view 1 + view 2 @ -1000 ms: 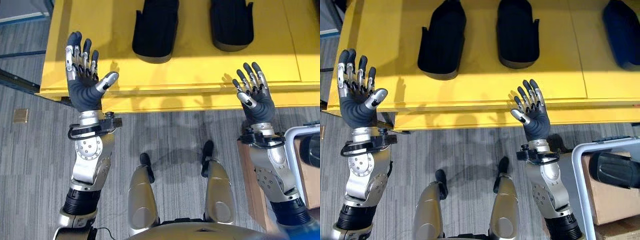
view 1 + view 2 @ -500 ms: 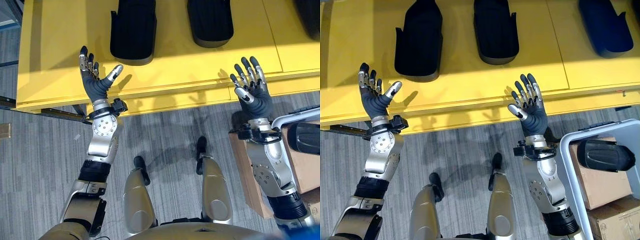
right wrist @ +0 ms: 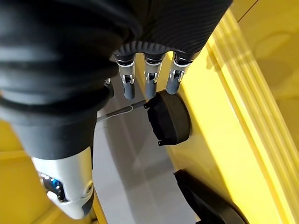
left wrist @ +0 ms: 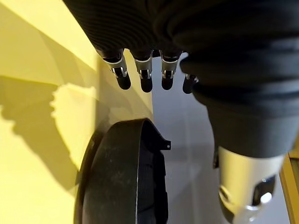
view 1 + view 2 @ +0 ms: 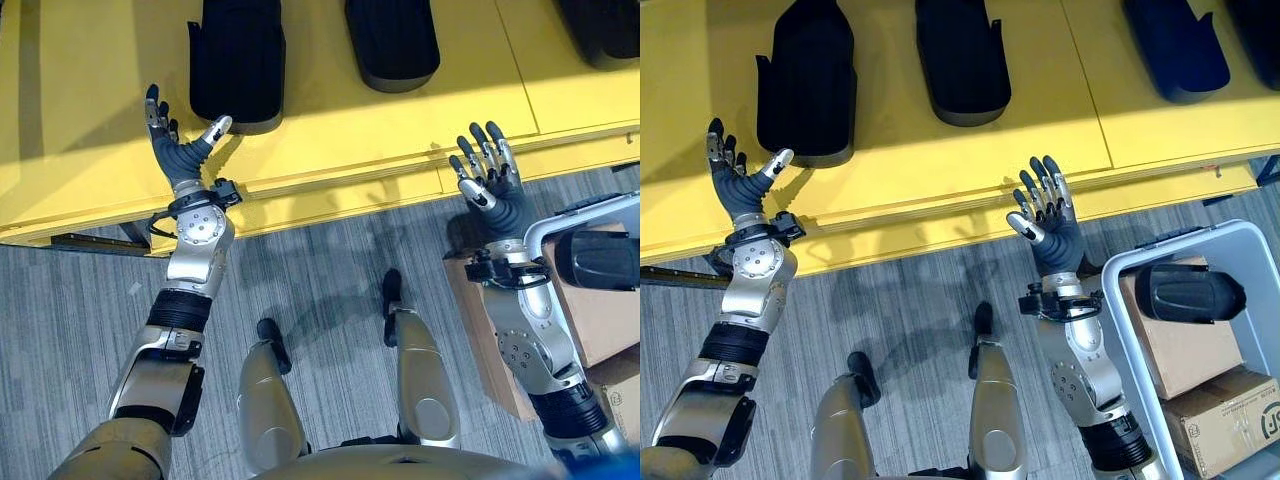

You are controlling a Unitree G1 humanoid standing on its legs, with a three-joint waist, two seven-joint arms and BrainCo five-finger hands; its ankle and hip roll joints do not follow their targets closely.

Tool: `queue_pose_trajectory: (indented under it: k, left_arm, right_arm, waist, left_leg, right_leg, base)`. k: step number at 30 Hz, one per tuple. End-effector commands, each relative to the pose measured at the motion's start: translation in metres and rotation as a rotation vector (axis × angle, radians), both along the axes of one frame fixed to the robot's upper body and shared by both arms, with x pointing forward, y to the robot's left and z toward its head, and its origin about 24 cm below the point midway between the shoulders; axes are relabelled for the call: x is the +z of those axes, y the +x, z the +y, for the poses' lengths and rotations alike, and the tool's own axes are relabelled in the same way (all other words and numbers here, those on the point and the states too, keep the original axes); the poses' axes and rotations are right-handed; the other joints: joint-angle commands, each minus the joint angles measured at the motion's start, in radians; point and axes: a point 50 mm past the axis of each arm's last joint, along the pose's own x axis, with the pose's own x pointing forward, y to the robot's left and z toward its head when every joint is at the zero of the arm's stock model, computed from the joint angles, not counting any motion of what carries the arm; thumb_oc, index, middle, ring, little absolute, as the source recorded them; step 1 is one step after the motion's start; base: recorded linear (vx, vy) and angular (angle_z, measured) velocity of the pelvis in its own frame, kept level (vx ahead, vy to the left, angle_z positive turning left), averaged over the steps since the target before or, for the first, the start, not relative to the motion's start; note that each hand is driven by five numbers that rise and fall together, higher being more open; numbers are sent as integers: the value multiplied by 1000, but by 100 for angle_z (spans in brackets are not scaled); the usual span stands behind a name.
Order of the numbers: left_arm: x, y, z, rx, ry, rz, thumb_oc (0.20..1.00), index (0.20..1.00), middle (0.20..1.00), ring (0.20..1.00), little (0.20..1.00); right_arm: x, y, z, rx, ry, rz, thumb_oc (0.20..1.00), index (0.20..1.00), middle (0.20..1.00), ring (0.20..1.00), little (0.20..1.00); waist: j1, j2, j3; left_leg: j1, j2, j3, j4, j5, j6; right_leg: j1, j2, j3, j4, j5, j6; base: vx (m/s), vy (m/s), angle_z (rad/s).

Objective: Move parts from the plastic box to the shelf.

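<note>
Right eye view gives the clearest read: both hands are up, palms open, fingers spread straight, nothing in either one. The left hand (image 5: 740, 185) hangs over the front of the yellow shelf (image 5: 940, 165), its thumb tip just beside the near end of the leftmost black part (image 5: 805, 85), close but I cannot tell whether it is touching. That part lies flat on the shelf with its long axis running away from the hand, and a second black part (image 5: 962, 60) lies parallel beyond it toward the right hand's side, with a dark blue part (image 5: 1175, 45) further along the same row. Laid side by side like that, they read as a neat delivered row with room left on the shelf.

The right hand (image 5: 1048, 225) is raised at the shelf's front edge, well apart from any part on it. Behind and outside that hand sits the plastic box (image 5: 1120, 290), grey-rimmed, with one more black part (image 5: 1188, 292) resting on top of cardboard boxes (image 5: 1210, 400) inside it. So the next piece is on the right hand's side, and my judgement is that this open, empty posture suits a reach back into the box.
</note>
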Motion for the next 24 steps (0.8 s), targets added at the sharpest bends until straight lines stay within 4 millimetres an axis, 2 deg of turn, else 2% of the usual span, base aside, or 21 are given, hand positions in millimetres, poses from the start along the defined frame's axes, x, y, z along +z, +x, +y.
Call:
queue_pose_trajectory:
  k: [1, 17, 24]
  left_arm:
    - [22, 5, 10, 27, 65, -48, 1000, 1000, 1000, 1000, 1000]
    - [28, 21, 22, 74, 109, 34, 1000, 1000, 1000, 1000, 1000]
    - [27, 22, 18, 60, 116, 36, 1000, 1000, 1000, 1000, 1000]
  right_arm:
    - [15, -12, -8, -13, 30, -114, 1000, 1000, 1000, 1000, 1000]
    - [9, -18, -13, -21, 11, -93, 1000, 1000, 1000, 1000, 1000]
    - [8, -19, -14, -24, 2, -92, 1000, 1000, 1000, 1000, 1000]
  waist:
    - [1, -1, -35]
    - [-24, -9, -39]
    - [-26, -8, -38]
  left_leg:
    - [-61, 20, -53, -68, 142, -24]
    - [-90, 28, -46, -42, 136, -27]
    - [-96, 28, -45, -31, 131, -27]
  right_leg:
    - [42, -35, 12, 161, -147, 37]
    - [6, -25, 31, 176, -142, 40]
    - [-2, -27, 34, 185, -142, 38]
  base:
    - [3, 13, -3]
    - [5, 5, -4]
    - [4, 3, -7]
